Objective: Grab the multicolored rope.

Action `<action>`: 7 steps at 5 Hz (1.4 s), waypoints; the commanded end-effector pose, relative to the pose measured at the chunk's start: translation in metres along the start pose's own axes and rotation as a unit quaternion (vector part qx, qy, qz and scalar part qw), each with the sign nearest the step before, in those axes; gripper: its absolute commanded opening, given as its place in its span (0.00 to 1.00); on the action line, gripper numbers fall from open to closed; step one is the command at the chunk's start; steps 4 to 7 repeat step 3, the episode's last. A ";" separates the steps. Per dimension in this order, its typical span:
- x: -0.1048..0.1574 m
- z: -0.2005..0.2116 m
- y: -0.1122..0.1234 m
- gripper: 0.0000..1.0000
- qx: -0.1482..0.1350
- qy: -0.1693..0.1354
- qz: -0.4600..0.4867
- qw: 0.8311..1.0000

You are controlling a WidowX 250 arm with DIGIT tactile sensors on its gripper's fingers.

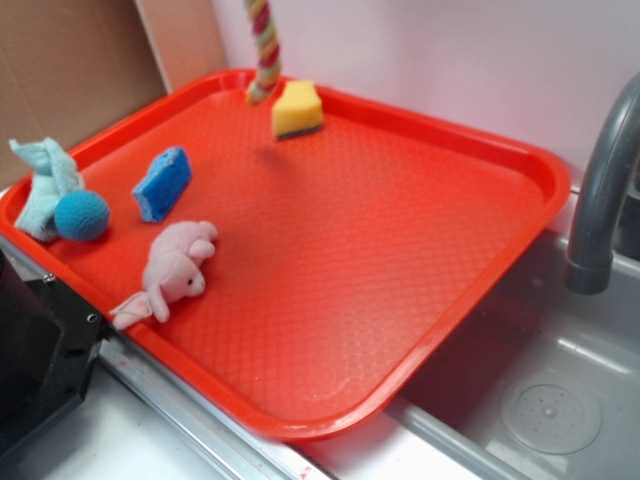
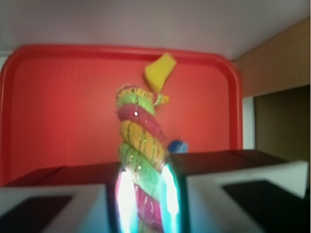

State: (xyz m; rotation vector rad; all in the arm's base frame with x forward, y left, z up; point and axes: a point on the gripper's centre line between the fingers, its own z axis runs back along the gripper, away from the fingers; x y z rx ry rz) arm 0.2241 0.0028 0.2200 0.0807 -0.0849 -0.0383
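The multicolored rope (image 1: 264,48) hangs straight down from above the top edge of the exterior view, its frayed lower end just above the far rim of the red tray (image 1: 420,300). The gripper itself is out of that view. In the wrist view my gripper (image 2: 146,194) is shut on the rope (image 2: 141,145), whose pink, yellow and green twists run down from between the two pads toward the tray (image 2: 58,107).
On the tray lie a yellow sponge (image 1: 297,108) next to the rope's end, a blue sponge (image 1: 162,183), a pink plush animal (image 1: 175,265), and a blue ball (image 1: 82,215) beside a pale blue cloth toy (image 1: 45,185). A grey faucet (image 1: 605,190) and sink stand right.
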 end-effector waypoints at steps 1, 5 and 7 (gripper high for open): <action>-0.001 -0.004 -0.015 0.00 -0.018 0.000 -0.011 1.000; -0.004 -0.037 -0.030 0.00 -0.021 0.035 -0.007 0.999; -0.004 -0.037 -0.030 0.00 -0.021 0.035 -0.007 0.999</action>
